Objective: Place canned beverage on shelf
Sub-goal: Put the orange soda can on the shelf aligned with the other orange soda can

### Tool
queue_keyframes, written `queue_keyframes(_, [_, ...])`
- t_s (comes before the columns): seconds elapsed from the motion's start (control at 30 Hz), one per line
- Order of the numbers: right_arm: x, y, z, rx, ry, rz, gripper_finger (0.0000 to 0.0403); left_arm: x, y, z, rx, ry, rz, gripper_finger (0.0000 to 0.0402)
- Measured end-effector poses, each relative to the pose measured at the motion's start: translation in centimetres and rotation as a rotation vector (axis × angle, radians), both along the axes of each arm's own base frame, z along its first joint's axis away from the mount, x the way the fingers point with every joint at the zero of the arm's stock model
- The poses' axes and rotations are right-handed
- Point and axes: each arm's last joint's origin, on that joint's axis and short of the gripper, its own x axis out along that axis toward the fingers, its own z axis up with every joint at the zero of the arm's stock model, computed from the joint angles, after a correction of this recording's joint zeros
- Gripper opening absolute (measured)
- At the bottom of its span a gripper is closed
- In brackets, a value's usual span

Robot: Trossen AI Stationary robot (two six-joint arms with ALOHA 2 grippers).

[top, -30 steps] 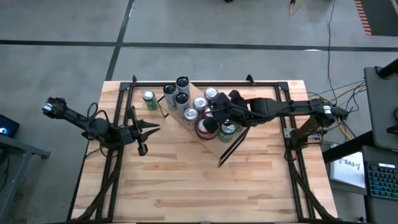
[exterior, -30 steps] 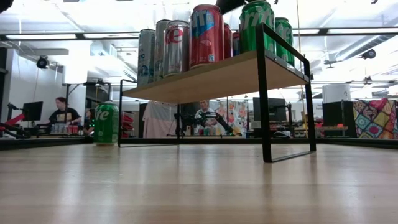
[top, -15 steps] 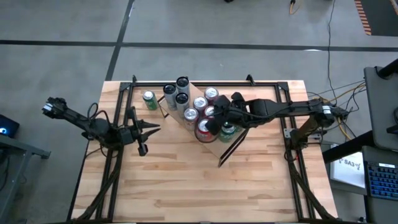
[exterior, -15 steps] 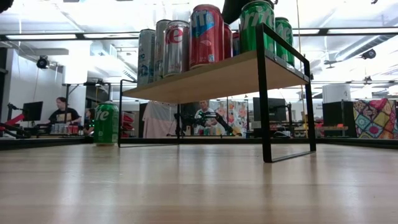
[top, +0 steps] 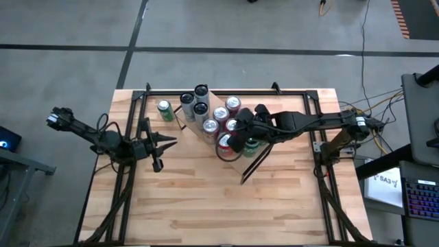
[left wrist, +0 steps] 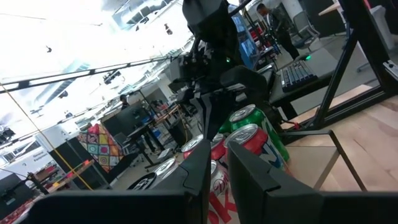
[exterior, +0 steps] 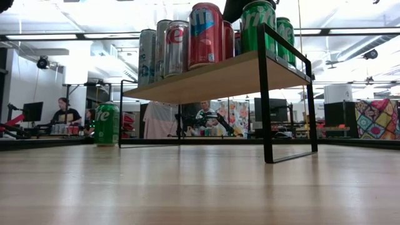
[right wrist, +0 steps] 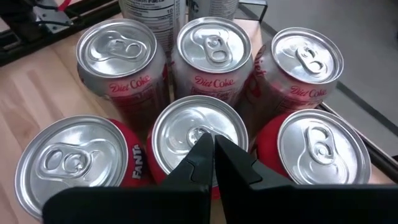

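The shelf (top: 235,163) is a small light-wood board on black end frames, standing mid-table; in the low view its board (exterior: 212,78) carries several upright cans. My right gripper (top: 236,138) is shut above these cans. In its wrist view (right wrist: 214,142) the fingertips stand over the silver top of the middle can (right wrist: 186,127), between Diet Coke and red cans. One green can (top: 164,110) stands on the tabletop left of the shelf and also shows in the low view (exterior: 107,124). My left gripper (top: 173,143) waits shut at the table's left, pointing at the shelf. My right gripper points its shut fingertips (right wrist: 202,152) down at the lid of the middle can (right wrist: 180,140) from above. I cannot tell whether they touch the lid. The can stands upright on the shelf among the others.
The black rail frame (top: 137,103) runs along the table's left, far and right sides. Bare wood (top: 219,206) lies between the shelf and the near edge. People and desks show in the room beyond the table (exterior: 62,112).
My right gripper has sunk a little toward the cans on the shelf and shifted slightly toward the table's near edge. The shelf has stayed in place, but the red can at its near edge has shifted and turned slightly.
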Motion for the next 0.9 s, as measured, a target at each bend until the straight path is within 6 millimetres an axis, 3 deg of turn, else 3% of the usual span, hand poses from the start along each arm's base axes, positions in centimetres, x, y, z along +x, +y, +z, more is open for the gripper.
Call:
queue_keyframes(0.63, [-0.1,0.3,0.6,0.004,-0.015,0.019,0.0009,0.0,0.0,0.0,-0.003,0.001,-0.001,0.0038])
queue_keyframes(0.9, [-0.4,2.5,2.0,0.007,-0.067,0.086,0.0009,0.0,0.0,0.0,-0.002,0.003,-0.001,0.0038])
